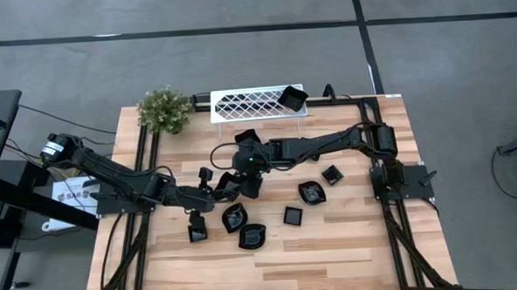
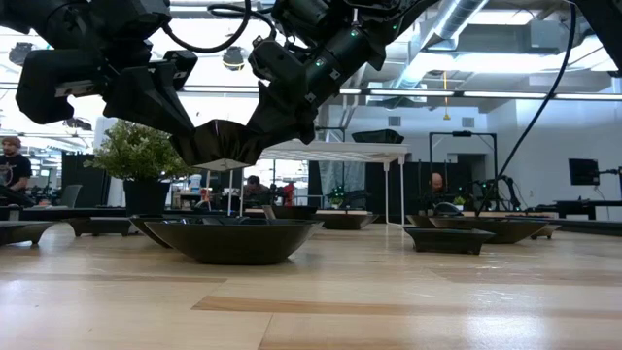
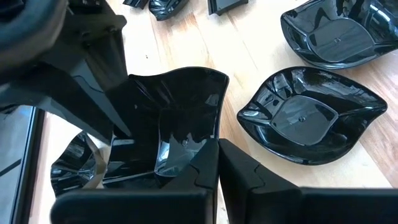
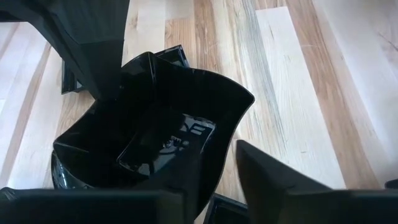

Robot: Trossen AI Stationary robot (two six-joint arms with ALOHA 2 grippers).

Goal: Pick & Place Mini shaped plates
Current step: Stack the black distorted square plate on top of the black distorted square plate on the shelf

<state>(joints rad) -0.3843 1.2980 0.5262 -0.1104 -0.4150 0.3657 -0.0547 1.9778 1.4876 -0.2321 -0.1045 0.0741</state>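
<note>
Both grippers meet mid-counter (image 1: 333,247). The left gripper (image 3: 217,163) and right gripper (image 4: 205,180) each pinch opposite rims of one wavy plate (image 2: 222,146), held above the other plates (image 1: 245,226).

The mini shaped plates (image 3: 305,118) look like glossy, smooth black plastic that mirrors the light, the desk (image 1: 333,255) is pale, smooth-grained wood planking, and the left pincer (image 3: 217,168) is matt dark plastic.

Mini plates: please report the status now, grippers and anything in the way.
Left gripper and right gripper both shut on one lifted mini plate. Other plates lie directly below. White rack holds one plate.
</note>
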